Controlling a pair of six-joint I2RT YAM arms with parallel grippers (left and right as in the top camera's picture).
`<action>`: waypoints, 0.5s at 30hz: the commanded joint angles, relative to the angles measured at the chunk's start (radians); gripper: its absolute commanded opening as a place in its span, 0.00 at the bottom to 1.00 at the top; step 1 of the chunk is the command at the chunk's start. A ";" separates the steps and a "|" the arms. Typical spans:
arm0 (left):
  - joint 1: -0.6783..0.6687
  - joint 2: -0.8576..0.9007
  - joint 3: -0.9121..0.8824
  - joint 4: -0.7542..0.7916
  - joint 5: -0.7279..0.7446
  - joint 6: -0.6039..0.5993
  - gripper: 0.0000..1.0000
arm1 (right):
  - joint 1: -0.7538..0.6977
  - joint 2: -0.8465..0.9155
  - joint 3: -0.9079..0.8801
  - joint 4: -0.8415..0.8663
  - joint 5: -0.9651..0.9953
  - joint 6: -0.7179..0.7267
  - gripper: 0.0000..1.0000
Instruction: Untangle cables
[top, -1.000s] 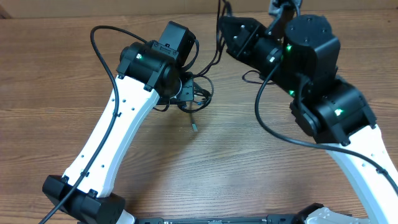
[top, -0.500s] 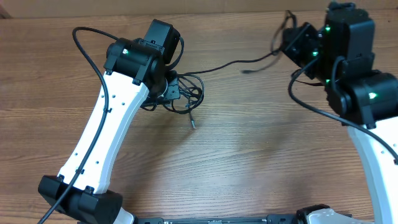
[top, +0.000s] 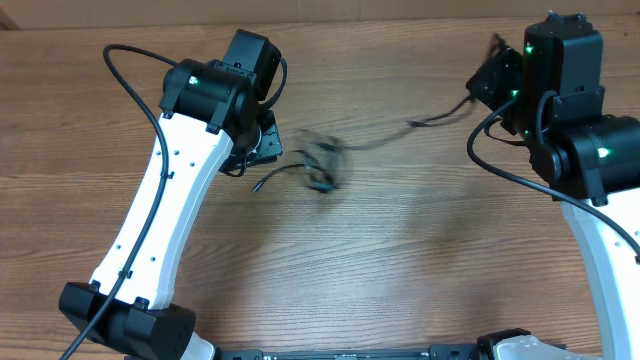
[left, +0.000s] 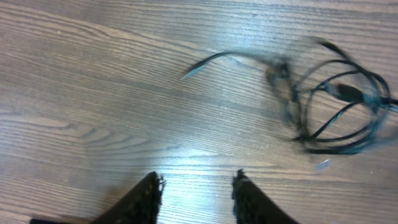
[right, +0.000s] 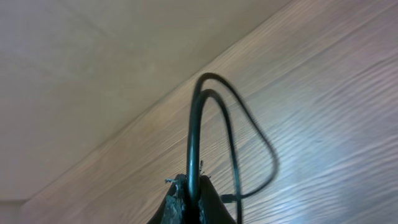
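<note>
- Left gripper (left: 196, 200) has its two fingers (left: 146, 198) spread apart, and only bare table (left: 93, 93) shows between them.
- Right gripper (right: 189, 199) is pressed together, pinching one black cable (right: 193, 130) that loops up from its tips.
- Two grippers are in view, one on each of the two arms.
- The cables (top: 322, 165) hang in one loose, blurry bunch in the air, between the two arms and nearer the left one.
- In the left wrist view the bunch sits up and to the right of the spread fingers, not touching them.
- One loose end (left: 189, 71) sticks out of the bunch to the left.
- One thin strand runs from the bunch toward the right gripper.
- How many cables are in the bunch I cannot tell, because it is too blurry.
</note>
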 joint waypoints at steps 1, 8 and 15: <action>0.006 0.008 0.007 -0.001 -0.020 -0.007 0.50 | -0.003 0.013 0.013 0.002 0.074 -0.009 0.04; 0.004 0.008 0.007 -0.001 -0.002 -0.006 0.65 | -0.003 0.039 0.013 0.023 -0.191 -0.010 0.04; 0.004 0.008 0.007 0.007 0.053 -0.002 0.69 | -0.003 0.040 0.013 0.137 -0.619 -0.066 0.04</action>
